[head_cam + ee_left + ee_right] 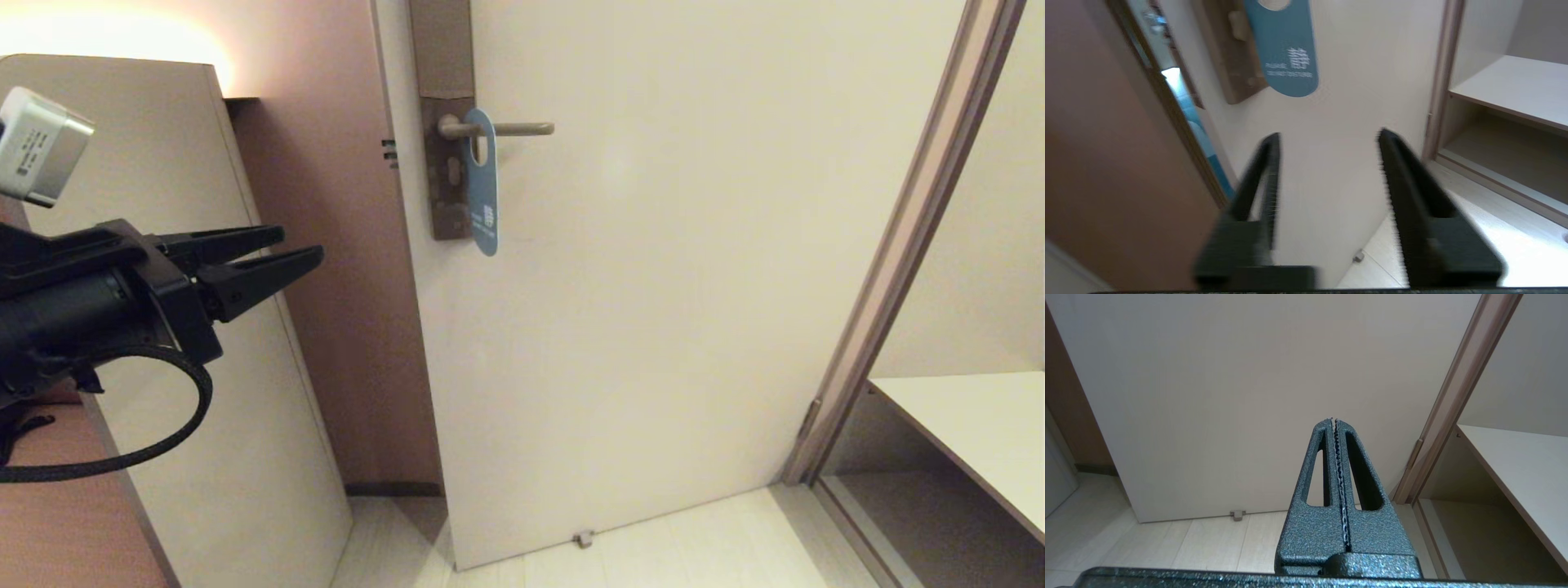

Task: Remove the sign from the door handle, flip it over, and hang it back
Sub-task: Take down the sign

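The sign [483, 192] hangs on the door handle [522, 128] with its teal-blue side and white lettering facing out. The handle is a slim grey-beige lever on a tall backplate [445, 175]. My left gripper [304, 245] is off to the left and lower than the sign, well apart from it. It points toward the door and is open, with nothing between its fingers. In the left wrist view the sign [1286, 53] shows above the spread fingers of the left gripper [1329, 134]. My right gripper [1334, 419] is shut and empty, low down and facing the door's lower part.
The pale door [653, 327] fills the middle. A tall cabinet panel [220, 367] stands close to the left arm. On the right are the door frame [906, 245] and a white shelf [971, 433]. A small door stop [582, 538] sits on the floor.
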You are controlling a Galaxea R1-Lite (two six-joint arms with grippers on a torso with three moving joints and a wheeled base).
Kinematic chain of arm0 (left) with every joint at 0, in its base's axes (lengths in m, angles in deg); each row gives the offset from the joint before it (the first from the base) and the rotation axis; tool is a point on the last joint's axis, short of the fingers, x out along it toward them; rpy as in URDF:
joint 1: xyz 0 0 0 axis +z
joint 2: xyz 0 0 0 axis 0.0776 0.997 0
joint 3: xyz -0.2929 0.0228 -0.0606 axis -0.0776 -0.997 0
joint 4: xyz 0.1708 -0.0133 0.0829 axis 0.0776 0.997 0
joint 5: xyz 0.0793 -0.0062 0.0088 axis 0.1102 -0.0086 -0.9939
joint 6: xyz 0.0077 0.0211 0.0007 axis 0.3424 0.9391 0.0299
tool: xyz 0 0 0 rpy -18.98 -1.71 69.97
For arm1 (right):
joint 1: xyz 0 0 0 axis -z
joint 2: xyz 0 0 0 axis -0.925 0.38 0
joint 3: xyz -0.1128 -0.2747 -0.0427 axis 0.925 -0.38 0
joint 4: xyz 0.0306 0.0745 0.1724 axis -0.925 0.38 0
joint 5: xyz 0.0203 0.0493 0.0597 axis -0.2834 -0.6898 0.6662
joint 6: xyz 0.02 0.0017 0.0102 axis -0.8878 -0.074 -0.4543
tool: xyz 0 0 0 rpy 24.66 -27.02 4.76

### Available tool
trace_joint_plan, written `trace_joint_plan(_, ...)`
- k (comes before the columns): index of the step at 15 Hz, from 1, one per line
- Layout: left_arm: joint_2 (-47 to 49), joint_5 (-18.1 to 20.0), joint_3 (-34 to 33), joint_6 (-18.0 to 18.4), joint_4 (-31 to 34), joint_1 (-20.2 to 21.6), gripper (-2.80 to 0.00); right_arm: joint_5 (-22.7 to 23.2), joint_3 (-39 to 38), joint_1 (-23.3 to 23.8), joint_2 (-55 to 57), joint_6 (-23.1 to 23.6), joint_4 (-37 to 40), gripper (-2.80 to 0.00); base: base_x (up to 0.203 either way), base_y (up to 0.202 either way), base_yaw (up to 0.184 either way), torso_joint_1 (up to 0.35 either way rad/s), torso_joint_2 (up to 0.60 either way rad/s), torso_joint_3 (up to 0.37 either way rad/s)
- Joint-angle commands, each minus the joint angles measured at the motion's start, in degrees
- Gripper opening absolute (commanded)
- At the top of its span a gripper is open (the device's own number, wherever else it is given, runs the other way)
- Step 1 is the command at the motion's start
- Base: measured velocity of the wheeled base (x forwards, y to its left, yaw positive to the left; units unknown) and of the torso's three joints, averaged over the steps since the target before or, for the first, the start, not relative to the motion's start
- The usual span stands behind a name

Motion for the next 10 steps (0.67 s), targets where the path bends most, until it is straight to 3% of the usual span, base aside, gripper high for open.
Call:
trace_joint_plan(1, -0.63, -0.9, -0.07, 0.06, -0.17, 0.0, -2.8, 0.07, 0.0, -0.02, 0.05, 0.05, -0.01, -2.8, 0.0, 0.0, 0.0, 0.0, 0.0, 0.0)
trace_joint_plan(5, -0.5, -3.79, 0.32, 0.23, -0.16, -0.37, -2.8, 0.07, 0.0, -0.02, 0.05, 0.05, -0.01, -2.8, 0.0, 0.0, 0.0, 0.0, 0.0, 0.0)
trace_joint_plan(10, 1.92, -4.38, 3.73, -0.19, -0.05, -6.96, -2.8, 0.07, 0.0, -0.02, 0.05, 0.05, -0.01, -2.8, 0.0, 0.0, 0.0, 0.0, 0.0, 0.0)
